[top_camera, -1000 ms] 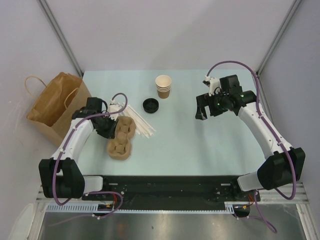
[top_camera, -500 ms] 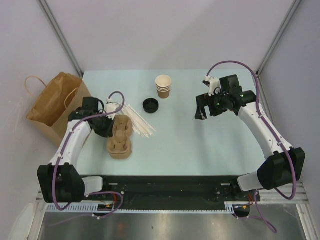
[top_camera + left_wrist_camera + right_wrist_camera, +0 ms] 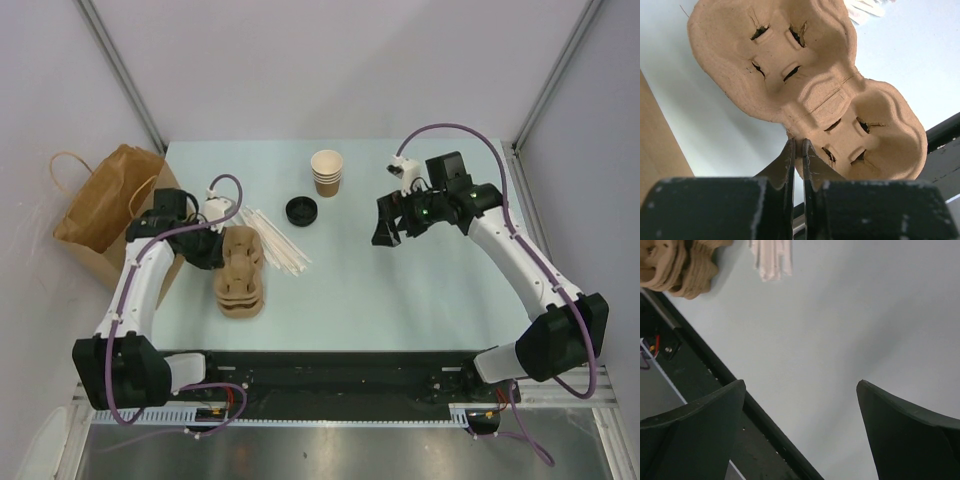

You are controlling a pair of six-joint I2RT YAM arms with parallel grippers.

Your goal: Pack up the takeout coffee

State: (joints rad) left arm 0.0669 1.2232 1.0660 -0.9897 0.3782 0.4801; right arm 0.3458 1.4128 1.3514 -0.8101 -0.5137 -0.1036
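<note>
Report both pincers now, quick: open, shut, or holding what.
Left pincer: shut on the edge of the pulp cup carrier.
Right pincer: open, holding nothing.

The cup carrier [image 3: 810, 90] is rough matt pulp, the bag [image 3: 105, 205] creased brown paper.

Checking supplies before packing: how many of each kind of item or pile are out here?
Paper bag: 1
Cup stack: 1
Black lid stack: 1
White stick bundle: 1
Cup carrier pile: 1
Total: 5
</note>
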